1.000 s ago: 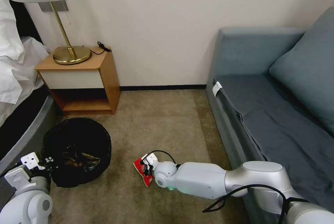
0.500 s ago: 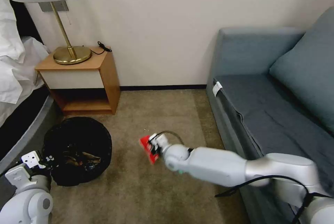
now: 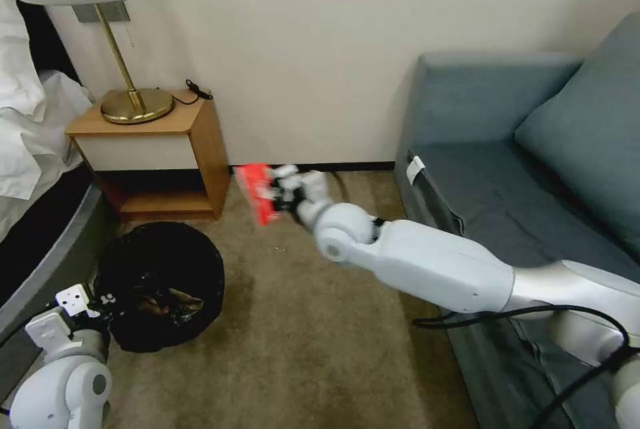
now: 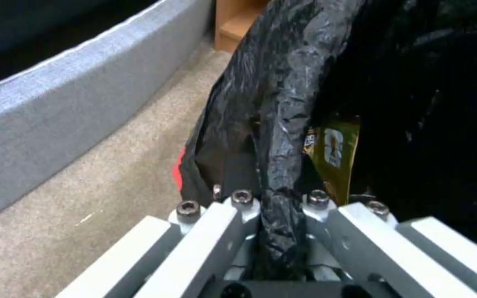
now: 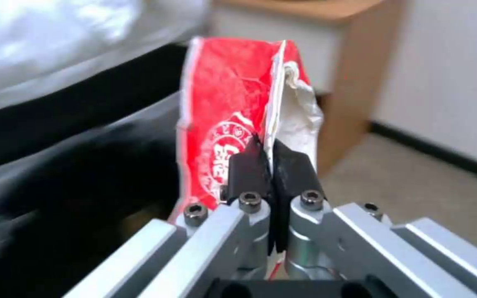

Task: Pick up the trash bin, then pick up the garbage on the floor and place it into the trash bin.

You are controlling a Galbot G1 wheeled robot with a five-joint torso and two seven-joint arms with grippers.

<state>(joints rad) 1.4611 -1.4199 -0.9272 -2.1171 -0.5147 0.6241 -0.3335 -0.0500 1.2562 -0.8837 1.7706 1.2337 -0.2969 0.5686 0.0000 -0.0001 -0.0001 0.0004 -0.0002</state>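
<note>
sofa: grey-blue, along the right side of the room, right arm reaching out in front of it.
carpet: tan, bare patch between sofa and nightstand.
nightstand: wood, against the wall, brass lamp on top.
trash bin: on the carpet just in front of the nightstand, bed edge to its left. Round, squat, lined with a crinkled black bag; some litter visible inside (a gold-and-dark wrapper shows in the left wrist view).
left gripper: low at the bin's near-left rim, fingers clamped on a fold of the black liner; the bag edge runs straight down between the two pads.
right gripper: held up off the floor, out near the nightstand's front corner, above and to the right of the bin (not over the opening).
red snack packet: pinched between the right gripper's black fingertips, which are closed tight on its edge. Packet sticks out past the tips toward the nightstand, clear of the carpet. Red with white print, crumpled, whitish inner side showing along one torn edge.
</note>
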